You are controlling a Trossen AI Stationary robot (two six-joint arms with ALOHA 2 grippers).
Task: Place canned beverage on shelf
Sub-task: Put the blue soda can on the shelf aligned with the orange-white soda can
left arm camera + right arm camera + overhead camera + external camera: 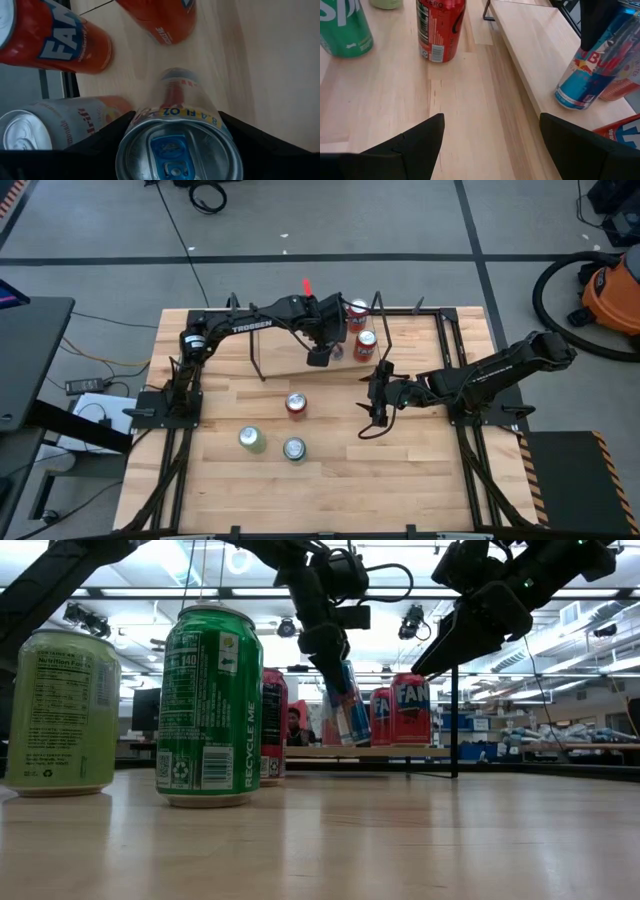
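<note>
Now the left tool point(319, 356) is clamped on a blue-and-silver can point(592, 62), which leans with its base on the shelf point(535, 47) near the counter's point(400, 470) far edge, just beside two orange cans point(362, 328). The right tool point(377, 392) hangs over the counter's middle, fingers apart.

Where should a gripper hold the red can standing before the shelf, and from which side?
Mid-height on the wall of the red can, from the open right gripper's side: it stands upright, bare table between them. The left gripper holds a blue can at the shelf.
</note>
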